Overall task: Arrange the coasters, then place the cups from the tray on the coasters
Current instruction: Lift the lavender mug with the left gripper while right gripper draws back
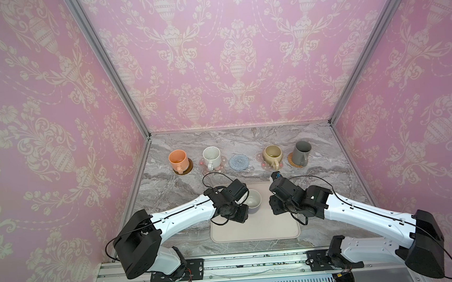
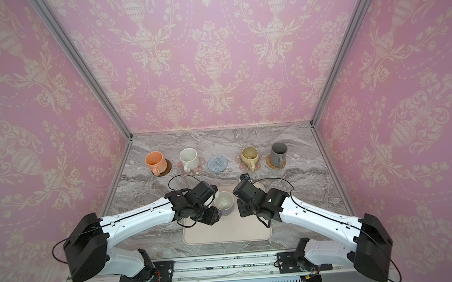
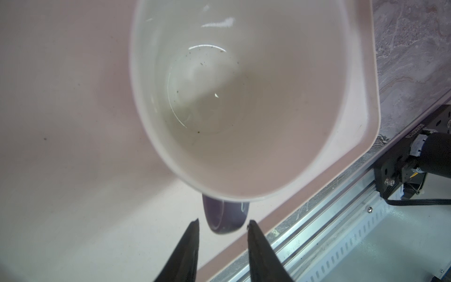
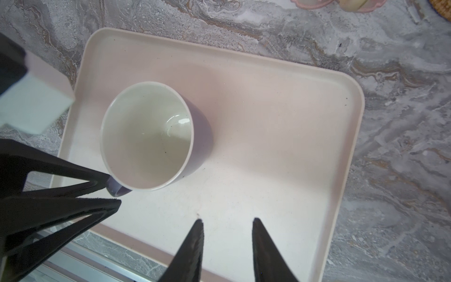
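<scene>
The lavender cup [image 4: 146, 136] has its handle [image 3: 224, 217] between the fingertips [image 3: 191, 234] of the released left hand [image 3: 223, 221].

I see the lavender mug [image 3: 244, 109] upright on the tray [image 3: 61, 122], dark flecks in its white inside. Its handle [image 3: 225, 217] pokes between the parted tips of the left gripper [image 3: 223, 221]; contact unclear. Marble tabletop [image 3: 415, 48] shows beyond the mug, past the tray's rim.

Pink damask walls [image 1: 227, 65] enclose a grey marble tabletop [image 1: 168, 194].
</scene>
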